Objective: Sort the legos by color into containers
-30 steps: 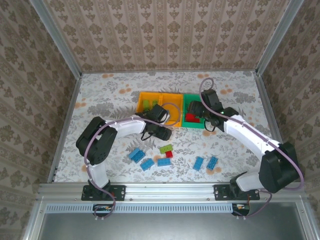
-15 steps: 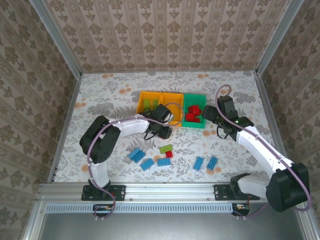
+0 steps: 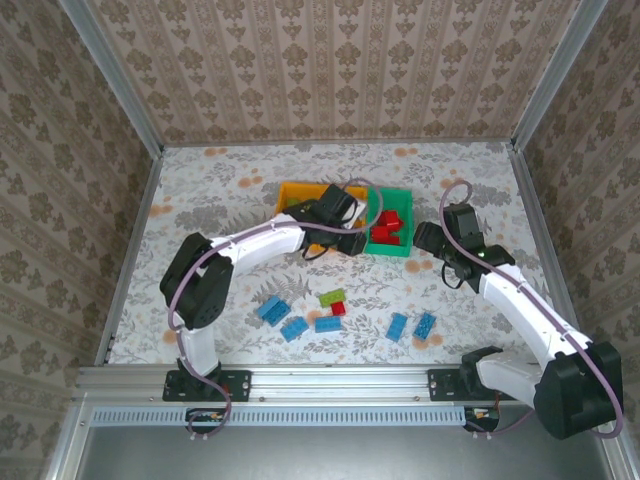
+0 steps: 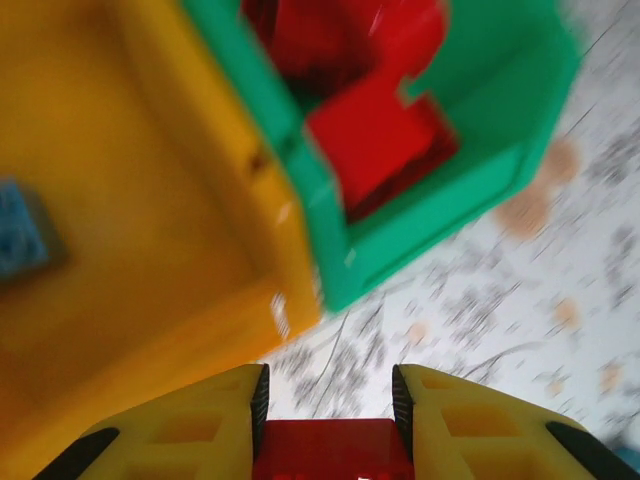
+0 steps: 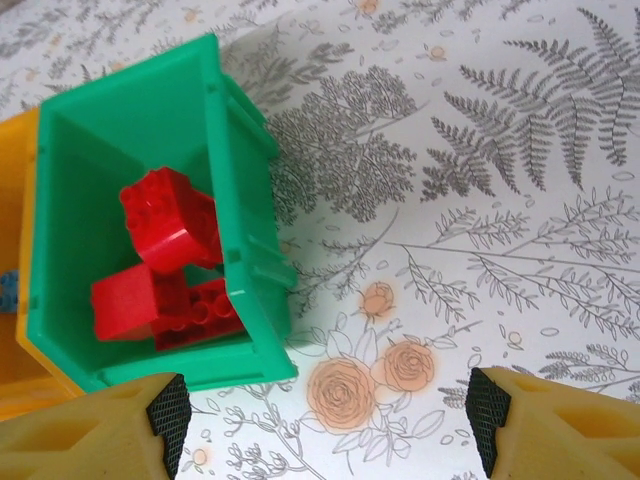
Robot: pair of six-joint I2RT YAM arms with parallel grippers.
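Note:
My left gripper (image 3: 352, 236) hangs above the seam between the middle orange bin (image 4: 130, 200) and the green bin (image 3: 400, 198). It is shut on a red lego (image 4: 330, 452), seen between the yellow fingers (image 4: 200, 430). The green bin (image 5: 240, 210) holds several red legos (image 5: 170, 225). A blue lego (image 4: 18, 240) lies in the middle orange bin. My right gripper (image 5: 325, 410) is open and empty over the bare table just right of the green bin; in the top view the right gripper (image 3: 432, 240) sits there too. Loose blue legos (image 3: 294, 328), a lime one (image 3: 332, 296) and a red one (image 3: 338, 308) lie in front.
The left orange bin (image 3: 293, 193) shows beside the left arm. Two more blue legos (image 3: 412, 325) lie at front right. Patterned walls close in the table on three sides, and a metal rail runs along the near edge.
My left gripper has swung from the table in front of the bins up and right, over the bins. My right gripper has pulled back from over the green bin to its right.

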